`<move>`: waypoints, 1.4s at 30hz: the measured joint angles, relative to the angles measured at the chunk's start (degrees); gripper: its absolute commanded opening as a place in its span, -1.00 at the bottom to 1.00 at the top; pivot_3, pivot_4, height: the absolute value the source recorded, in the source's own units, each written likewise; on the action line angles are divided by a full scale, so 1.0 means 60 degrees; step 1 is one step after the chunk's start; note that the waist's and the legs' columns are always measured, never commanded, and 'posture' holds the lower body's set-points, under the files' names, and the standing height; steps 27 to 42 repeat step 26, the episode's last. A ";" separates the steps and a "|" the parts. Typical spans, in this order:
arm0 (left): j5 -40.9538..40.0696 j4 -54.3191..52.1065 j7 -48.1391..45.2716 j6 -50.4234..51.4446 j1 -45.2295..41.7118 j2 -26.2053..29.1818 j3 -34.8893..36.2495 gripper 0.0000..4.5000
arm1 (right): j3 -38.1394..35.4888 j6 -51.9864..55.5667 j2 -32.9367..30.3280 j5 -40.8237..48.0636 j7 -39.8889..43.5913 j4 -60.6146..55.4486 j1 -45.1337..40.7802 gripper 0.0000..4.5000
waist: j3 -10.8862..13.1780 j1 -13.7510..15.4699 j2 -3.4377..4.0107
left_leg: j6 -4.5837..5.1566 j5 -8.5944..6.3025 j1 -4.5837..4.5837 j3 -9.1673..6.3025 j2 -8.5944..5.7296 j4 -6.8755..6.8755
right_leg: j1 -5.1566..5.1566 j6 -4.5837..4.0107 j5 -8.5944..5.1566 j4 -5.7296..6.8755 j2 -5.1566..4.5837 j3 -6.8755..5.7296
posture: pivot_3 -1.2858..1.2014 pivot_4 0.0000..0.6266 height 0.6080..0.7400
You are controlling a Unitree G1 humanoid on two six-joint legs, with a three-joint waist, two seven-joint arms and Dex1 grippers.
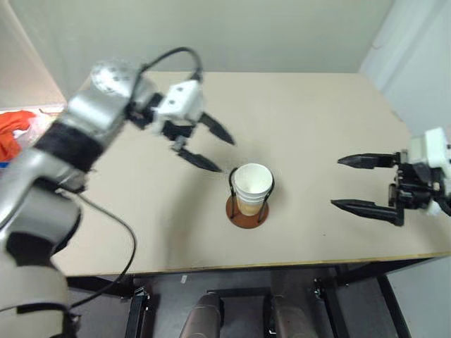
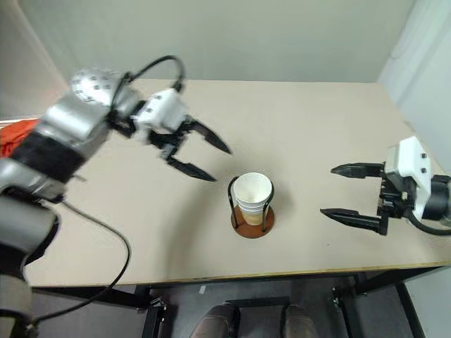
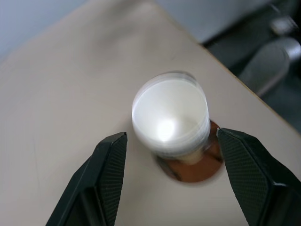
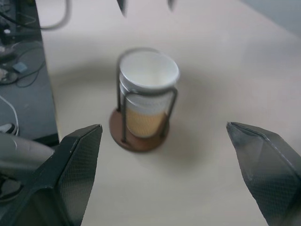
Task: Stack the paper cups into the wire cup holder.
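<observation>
The wire cup holder (image 1: 246, 215), a reddish-brown disc with thin black wire loops, stands near the table's middle front. Nested paper cups (image 1: 252, 184) sit upright inside it, white rims on top and tan sides below. My left gripper (image 1: 225, 155) hovers up and to the left of the cups, open, with nothing between its fingers. In the left wrist view the cups (image 3: 170, 115) lie just beyond the spread fingers (image 3: 110, 169). My right gripper (image 1: 337, 183) is open and empty to the right of the holder, pointing toward it. The right wrist view shows the holder (image 4: 136, 139) and cups (image 4: 148, 75).
The beige table (image 1: 317, 113) ends close in front of the holder and just past my right gripper on the right. An orange object (image 1: 14, 130) lies off the table's left side. A black cable (image 1: 120, 232) hangs from my left arm over the front left of the table.
</observation>
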 measured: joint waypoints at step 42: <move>-0.1307 -0.6517 0.3300 0.5863 1.0865 0.2199 1.1047 0.48 | 0.3355 -0.2101 0.1662 -0.2770 0.2691 0.4675 -0.4140 1.00 | 0.0003 -0.0132 -0.0006 | -0.0078 0.0073 0.0217 -0.0018 0.0016 -0.0264 | -0.0024 -0.0384 -0.0080 0.0193 -0.0003 0.0003 | 0.03 -0.52 1.00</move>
